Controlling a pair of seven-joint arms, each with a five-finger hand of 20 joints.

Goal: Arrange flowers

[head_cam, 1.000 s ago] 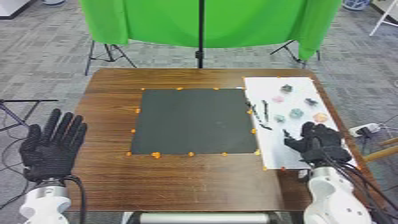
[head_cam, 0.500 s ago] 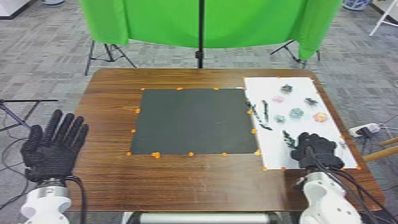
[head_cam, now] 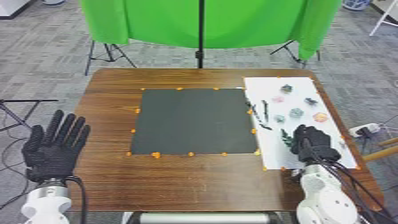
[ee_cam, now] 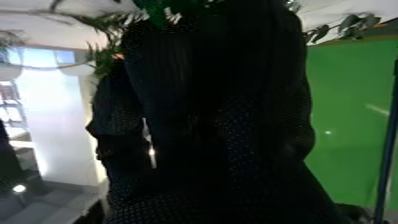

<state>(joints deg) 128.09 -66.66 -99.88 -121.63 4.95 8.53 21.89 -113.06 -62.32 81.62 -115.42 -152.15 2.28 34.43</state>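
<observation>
Your right hand point(head_cam: 313, 142) is right by the leafy sprig point(head_cam: 286, 138) on the white sheet point(head_cam: 282, 159), can't tell if gripping, left hand point(head_cam: 51, 154) open, so secure the stem gently, lift clear of the flowers point(head_cam: 296, 113), likely toward the black mat point(head_cam: 191, 120).

A green cloth point(head_cam: 151, 22) hangs at 12 o'clock beyond a brown wooden bench point(head_cam: 204, 185), a slim black pole point(head_cam: 201, 32) upright against it. Dark stand legs point(head_cam: 113, 55) splay near 11 o'clock on a grey floor point(head_cam: 44, 65). Another black stand point(head_cam: 22, 101) is at 9 o'clock; a blue-and-white pot point(head_cam: 356, 4) sits toward 1 o'clock. In the right wrist view, a pale upright surface point(ee_cam: 55, 115) glows brightly.
</observation>
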